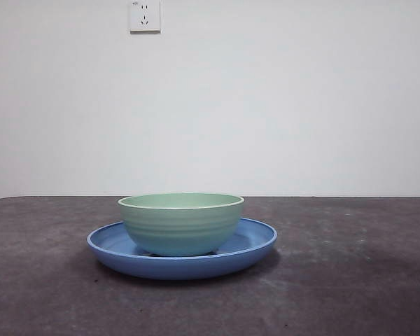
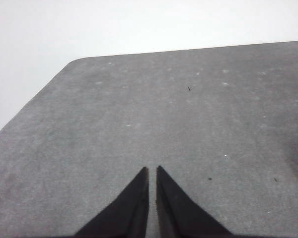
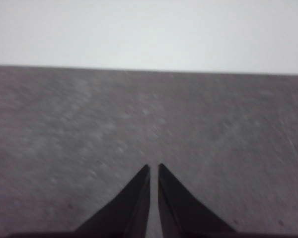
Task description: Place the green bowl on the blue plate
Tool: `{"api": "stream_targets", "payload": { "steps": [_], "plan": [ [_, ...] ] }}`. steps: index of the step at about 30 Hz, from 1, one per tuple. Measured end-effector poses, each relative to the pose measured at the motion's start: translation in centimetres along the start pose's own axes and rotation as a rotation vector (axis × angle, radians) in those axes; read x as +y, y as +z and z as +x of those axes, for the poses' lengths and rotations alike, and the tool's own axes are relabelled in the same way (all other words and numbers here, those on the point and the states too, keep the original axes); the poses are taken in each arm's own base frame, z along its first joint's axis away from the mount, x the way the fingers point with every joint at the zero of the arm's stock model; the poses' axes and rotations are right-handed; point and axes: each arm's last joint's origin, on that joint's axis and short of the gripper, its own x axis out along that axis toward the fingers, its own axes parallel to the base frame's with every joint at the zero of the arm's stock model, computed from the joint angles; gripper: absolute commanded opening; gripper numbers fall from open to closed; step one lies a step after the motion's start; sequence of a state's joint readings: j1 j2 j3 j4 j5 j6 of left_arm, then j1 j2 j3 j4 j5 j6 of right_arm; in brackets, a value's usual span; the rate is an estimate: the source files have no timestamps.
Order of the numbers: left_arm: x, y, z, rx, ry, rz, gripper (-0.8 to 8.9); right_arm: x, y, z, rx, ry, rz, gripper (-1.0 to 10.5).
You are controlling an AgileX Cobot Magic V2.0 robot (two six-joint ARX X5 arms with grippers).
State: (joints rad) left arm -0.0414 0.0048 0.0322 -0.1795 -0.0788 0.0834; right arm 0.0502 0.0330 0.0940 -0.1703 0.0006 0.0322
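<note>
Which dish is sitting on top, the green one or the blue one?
The green bowl is on top. It stands upright inside the wider, flatter blue plate, which rests on the table.

We see the green bowl (image 1: 180,224), pale mint with faint horizontal ridges and a cream rim, standing upright inside the blue plate (image 1: 255,245). The plate, wide, shallow and glossy, lies flat on the table; the bowl seems roughly centred, though depth is hard to judge.
</note>
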Motion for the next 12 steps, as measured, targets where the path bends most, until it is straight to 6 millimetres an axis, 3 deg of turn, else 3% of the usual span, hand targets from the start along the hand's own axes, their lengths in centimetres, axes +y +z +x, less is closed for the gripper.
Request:
{"api": "stream_targets", "payload": {
  "steps": [12],
  "plan": [
    [0.0,0.0,0.0,0.0,0.0,0.0,0.24,-0.2,-2.0,0.5,0.052,-0.031,-0.001,0.3]
  ]
}}
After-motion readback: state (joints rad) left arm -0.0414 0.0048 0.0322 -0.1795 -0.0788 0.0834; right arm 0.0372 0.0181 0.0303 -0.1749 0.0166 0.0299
